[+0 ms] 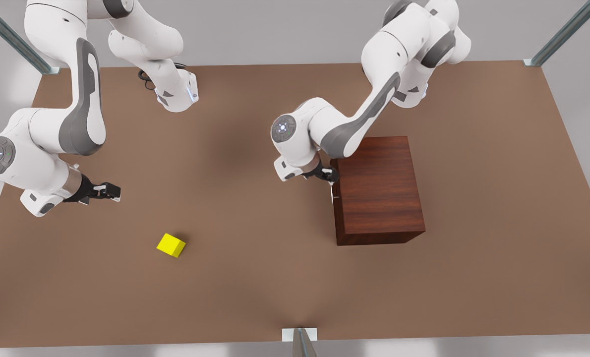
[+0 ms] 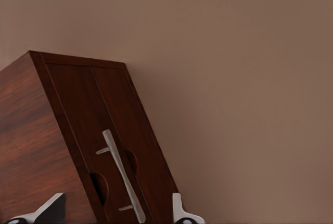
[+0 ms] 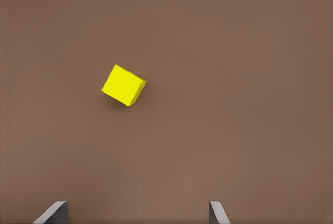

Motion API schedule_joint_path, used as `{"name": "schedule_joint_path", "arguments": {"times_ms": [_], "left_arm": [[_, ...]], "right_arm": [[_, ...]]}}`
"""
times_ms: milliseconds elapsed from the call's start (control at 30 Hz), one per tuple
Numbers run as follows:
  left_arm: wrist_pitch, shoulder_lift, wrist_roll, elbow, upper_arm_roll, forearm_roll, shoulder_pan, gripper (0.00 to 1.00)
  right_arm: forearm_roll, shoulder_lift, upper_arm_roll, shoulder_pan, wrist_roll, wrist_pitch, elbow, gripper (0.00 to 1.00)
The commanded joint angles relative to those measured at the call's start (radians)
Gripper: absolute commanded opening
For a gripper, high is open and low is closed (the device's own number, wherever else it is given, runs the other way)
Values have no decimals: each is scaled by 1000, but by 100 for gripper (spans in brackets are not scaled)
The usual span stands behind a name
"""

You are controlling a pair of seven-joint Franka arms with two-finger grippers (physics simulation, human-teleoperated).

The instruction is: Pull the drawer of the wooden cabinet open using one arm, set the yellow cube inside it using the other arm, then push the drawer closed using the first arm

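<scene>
Left wrist view has the left gripper (image 2: 112, 211), jaws wide, short of the drawer (image 2: 112, 146) handle (image 2: 122, 174) on the wooden cabinet (image 1: 379, 191) mid-table, so an off-centre closure could slip off it, while the right gripper (image 1: 107, 191), also wide, waits near the yellow cube (image 1: 171, 245).

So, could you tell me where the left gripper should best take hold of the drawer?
By the silver bar handle. It stands off the drawer front on two posts, so the open left gripper, already facing it, can likely come straight at the front panel and close one finger on each side of the bar.
</scene>
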Motion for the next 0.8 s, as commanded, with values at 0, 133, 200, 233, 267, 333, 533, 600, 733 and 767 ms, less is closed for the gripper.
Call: {"name": "schedule_joint_path", "arguments": {"times_ms": [0, 133, 200, 233, 267, 333, 533, 600, 733, 767], "left_arm": [[-49, 1, -405, -3, 1, -10, 3, 100], [-49, 32, -442, -3, 2, -7, -8, 100], [-49, 47, -489, -1, 1, 0, -17, 100], [-49, 47, -489, 0, 1, 2, -17, 100], [-49, 52, -491, 5, 1, 2, -18, 100], [-46, 69, -488, 14, 2, 49, -31, 100], [-23, 129, -474, 57, 1, 157, -54, 100], [-35, 136, -474, 52, 1, 186, -55, 100], [-37, 147, -471, 37, 1, 198, -54, 100], [-37, 155, -472, 37, 2, 198, -54, 100]], "right_arm": [[1, -1, 0, 0, -15, -1, 0, 100], [1, 1, 0, 0, -15, -1, 1, 100], [1, 2, 0, 0, -15, -1, 1, 100], [1, 2, 0, 0, -15, -1, 1, 100], [1, 2, 0, 0, -15, -1, 0, 100], [0, 2, 0, 0, -13, -1, 1, 100], [-2, 7, 1, 1, -13, -1, 1, 100], [-2, 7, 0, 1, -13, -1, 1, 100], [-4, 8, 0, 2, -13, -1, 0, 100], [-4, 8, 0, 1, -13, -1, 0, 100]]}}
